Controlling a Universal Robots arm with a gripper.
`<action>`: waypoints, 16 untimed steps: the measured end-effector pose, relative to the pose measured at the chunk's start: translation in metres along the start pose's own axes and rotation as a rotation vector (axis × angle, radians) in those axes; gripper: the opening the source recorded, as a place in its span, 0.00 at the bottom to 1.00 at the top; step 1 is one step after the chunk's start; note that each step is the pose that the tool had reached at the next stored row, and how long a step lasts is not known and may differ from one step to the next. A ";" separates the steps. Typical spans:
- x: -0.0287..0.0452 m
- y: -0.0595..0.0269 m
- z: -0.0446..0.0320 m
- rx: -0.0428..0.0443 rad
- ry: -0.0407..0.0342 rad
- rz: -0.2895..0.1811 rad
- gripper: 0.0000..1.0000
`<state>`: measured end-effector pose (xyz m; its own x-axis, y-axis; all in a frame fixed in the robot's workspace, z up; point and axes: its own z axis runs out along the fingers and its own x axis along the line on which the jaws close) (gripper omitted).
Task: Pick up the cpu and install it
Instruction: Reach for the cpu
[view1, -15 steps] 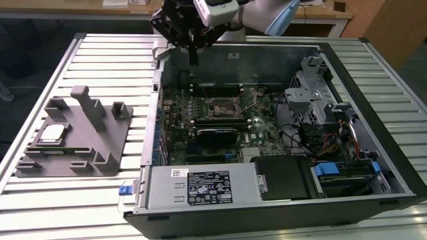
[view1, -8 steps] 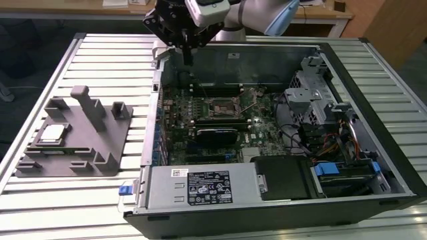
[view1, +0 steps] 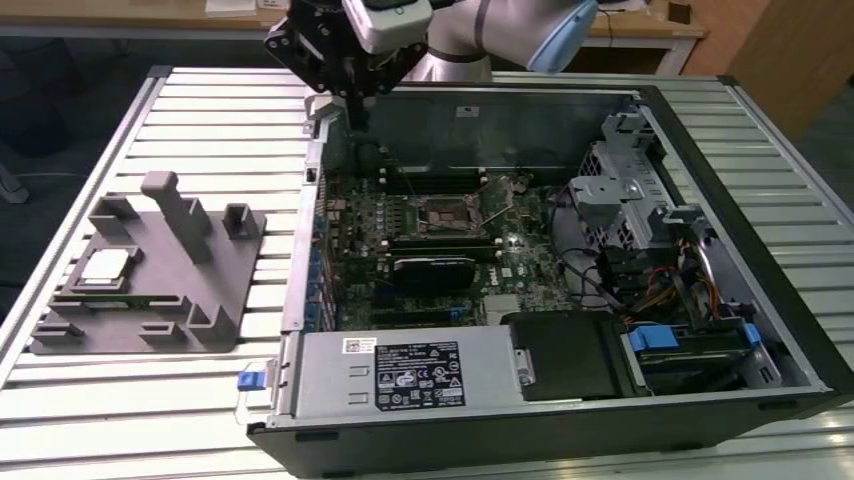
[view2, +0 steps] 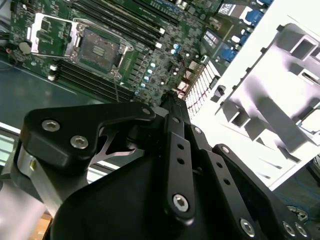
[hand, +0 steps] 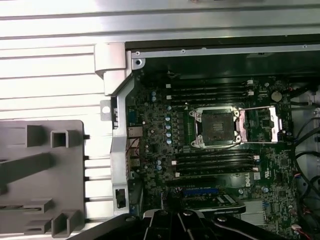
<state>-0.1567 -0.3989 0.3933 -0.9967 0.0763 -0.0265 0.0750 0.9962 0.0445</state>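
The cpu (view1: 107, 265), a pale silver square chip, lies flat on the grey holder (view1: 154, 300) on the table at the exterior view's left. My gripper (view1: 356, 108) hangs above the back left corner of the open computer case (view1: 561, 400), well away from the cpu. Its fingers (view2: 172, 100) meet at the tip, shut on nothing. The motherboard's socket (hand: 215, 127) stands open with its metal lid (hand: 260, 125) flipped aside. It is also seen as the socket (view2: 100, 47) in the second wrist view and the socket (view1: 441, 215) in the exterior view.
Memory slots (hand: 215, 160) run along both sides of the socket. A silver-grey power supply (view1: 400, 375) fills the case's front, with drive cages and cables (view1: 641, 220) at the exterior view's right. Upright posts (view1: 180, 215) rise from the grey holder. The table (view1: 200, 110) is ribbed metal.
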 end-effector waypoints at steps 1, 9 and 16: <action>0.0019 -0.0001 0.0000 -0.0001 -0.0001 0.000 0.11; 0.0143 -0.0011 -0.0004 0.0000 -0.0006 0.000 0.11; 0.0252 -0.0019 -0.0008 -0.0001 -0.0008 0.000 0.11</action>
<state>-0.1820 -0.3989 0.3933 -0.9967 0.0762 -0.0273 0.0750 0.9962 0.0446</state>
